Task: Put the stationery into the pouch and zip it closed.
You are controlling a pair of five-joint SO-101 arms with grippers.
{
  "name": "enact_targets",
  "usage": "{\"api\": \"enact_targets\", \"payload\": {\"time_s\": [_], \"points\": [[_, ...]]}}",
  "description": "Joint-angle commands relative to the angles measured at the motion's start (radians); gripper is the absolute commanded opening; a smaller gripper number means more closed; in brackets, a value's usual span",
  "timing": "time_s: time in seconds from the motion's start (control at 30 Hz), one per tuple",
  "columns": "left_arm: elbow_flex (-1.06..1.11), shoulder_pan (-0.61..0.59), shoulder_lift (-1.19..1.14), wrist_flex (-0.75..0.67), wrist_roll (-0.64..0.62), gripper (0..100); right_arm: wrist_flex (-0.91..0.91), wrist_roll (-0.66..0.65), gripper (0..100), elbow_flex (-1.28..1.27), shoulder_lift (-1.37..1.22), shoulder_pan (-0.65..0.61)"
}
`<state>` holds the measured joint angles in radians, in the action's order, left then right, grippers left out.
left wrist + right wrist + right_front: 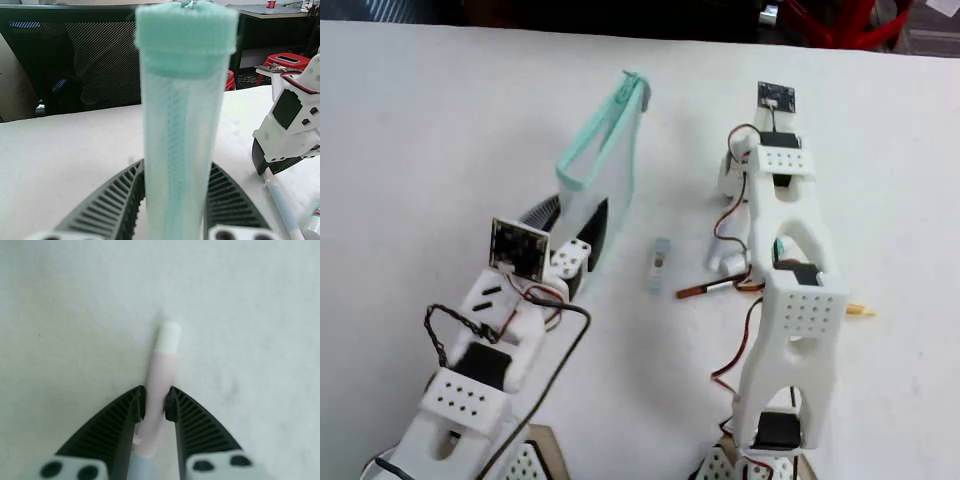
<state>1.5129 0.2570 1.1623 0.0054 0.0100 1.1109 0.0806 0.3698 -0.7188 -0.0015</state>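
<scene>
A mint-green mesh pouch (605, 150) stands upright on the white table, and my left gripper (582, 228) is shut on its lower end. In the left wrist view the pouch (182, 100) rises between the dark fingers (120, 200) of the left gripper (176, 170). My right gripper (155, 392) is shut on a slim pen (162, 365) with a pinkish barrel and a white tip, low over the table. From above, that pen (705, 290) lies roughly along the right arm (790, 300). A small pale-blue stationery item (658, 265) lies between the arms.
The right arm's gripper (285, 125) stands close beside the pouch, with the pen (282, 205) on the table below it. A yellow tip (860, 311) sticks out from under the right arm. Open white table (420, 150) lies to the left and behind.
</scene>
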Motion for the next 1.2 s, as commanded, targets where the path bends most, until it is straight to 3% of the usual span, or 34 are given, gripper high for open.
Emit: {"api": "enact_targets", "payload": {"time_s": [0.0, 0.27, 0.57, 0.73, 1.17], "points": [[-0.006, -0.008, 0.008, -0.031, 0.008, 17, 0.012, -0.002, 1.8, -0.044, 0.064, 0.007], [0.008, -0.004, 0.007, -0.031, 0.008, 17, -0.13, -0.023, 1.8, -0.361, 0.317, -0.002], [0.009, -0.001, 0.008, -0.037, 0.049, 17, -0.621, -0.078, 1.8, -1.062, 0.943, -0.064], [0.009, -0.001, 0.008, -0.037, 0.055, 17, -0.849, -0.213, 1.8, -1.359, 1.218, -0.122], [0.011, -0.001, 0.008, -0.037, 0.057, 17, -0.885, -0.213, 1.8, -1.447, 1.337, -0.127]]}}
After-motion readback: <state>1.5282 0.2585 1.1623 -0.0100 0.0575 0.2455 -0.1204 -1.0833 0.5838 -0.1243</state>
